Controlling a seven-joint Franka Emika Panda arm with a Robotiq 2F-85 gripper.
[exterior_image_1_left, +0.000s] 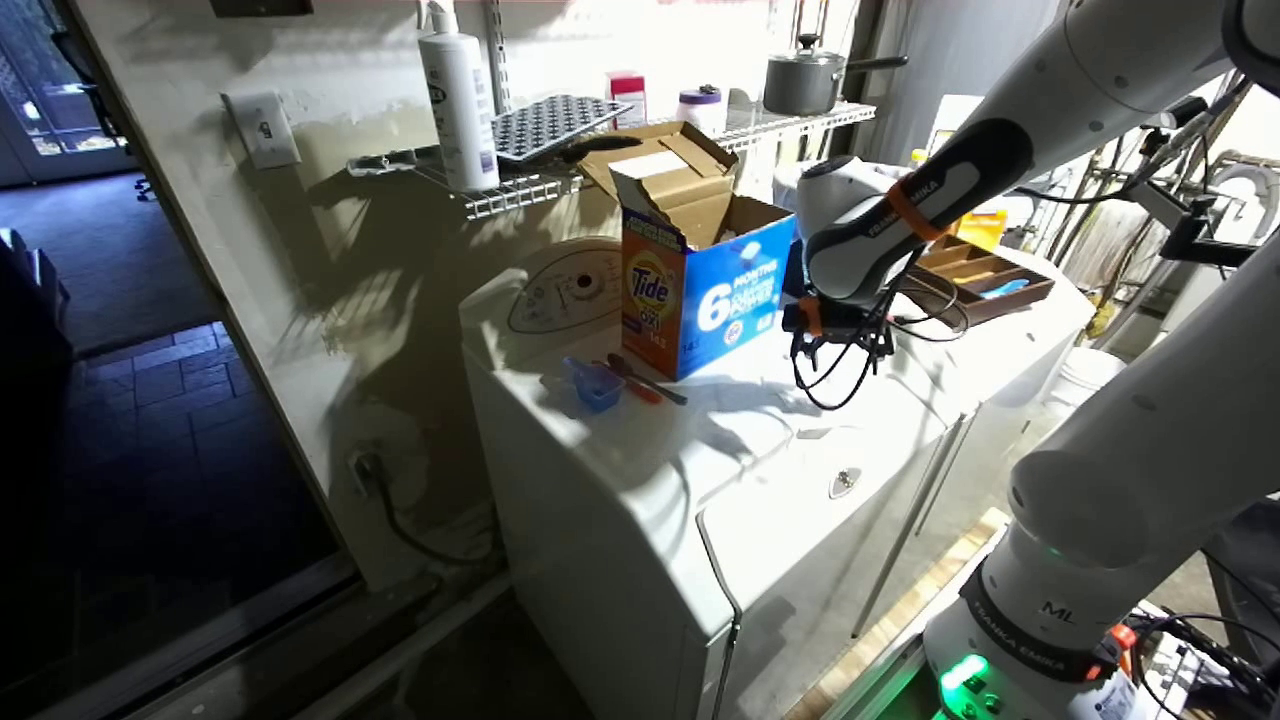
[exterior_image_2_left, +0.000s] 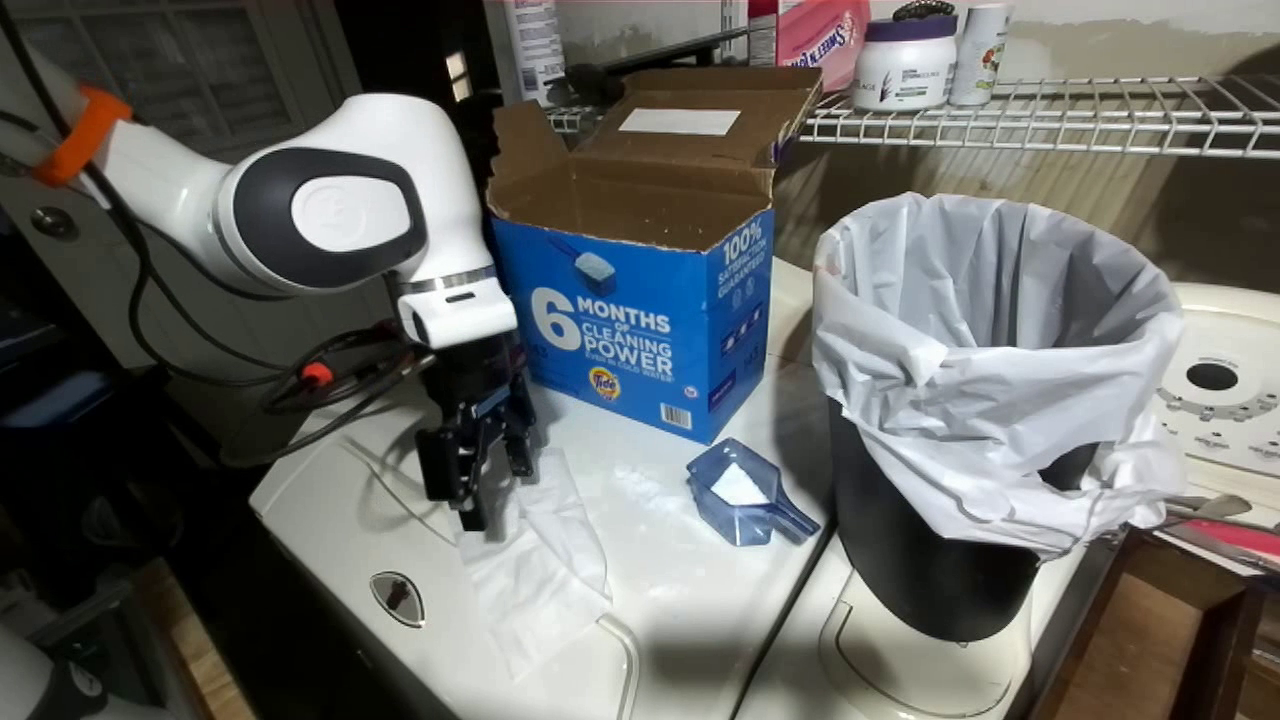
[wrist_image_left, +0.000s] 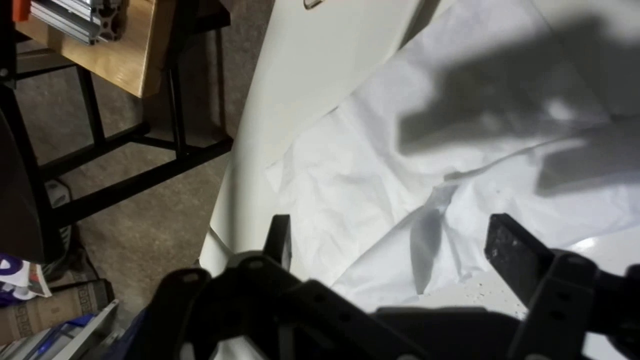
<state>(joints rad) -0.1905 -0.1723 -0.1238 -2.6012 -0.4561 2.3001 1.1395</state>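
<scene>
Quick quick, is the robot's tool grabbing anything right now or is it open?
The tool is open, holding nothing, over the crumpled white sheet.

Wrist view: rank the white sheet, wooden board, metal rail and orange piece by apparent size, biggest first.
1. White sheet
2. Wooden board
3. Metal rail
4. Orange piece
All run past the frame's edge; only visible parts are ranked.

Two scoops (exterior_image_1_left: 599, 392) (exterior_image_2_left: 742, 521), two machines (exterior_image_1_left: 570, 500), one cloth (wrist_image_left: 350, 195): that's my count.
Besides those, I make it one detergent box (exterior_image_2_left: 620, 310), one bag-lined bin (exterior_image_2_left: 925, 575), one lidded pot (exterior_image_1_left: 803, 86), one purple-topped jar (exterior_image_2_left: 905, 68) and one switch plate (exterior_image_1_left: 262, 130), and, of my own, one claw (wrist_image_left: 390, 242) with two fingers (wrist_image_left: 515, 257).
</scene>
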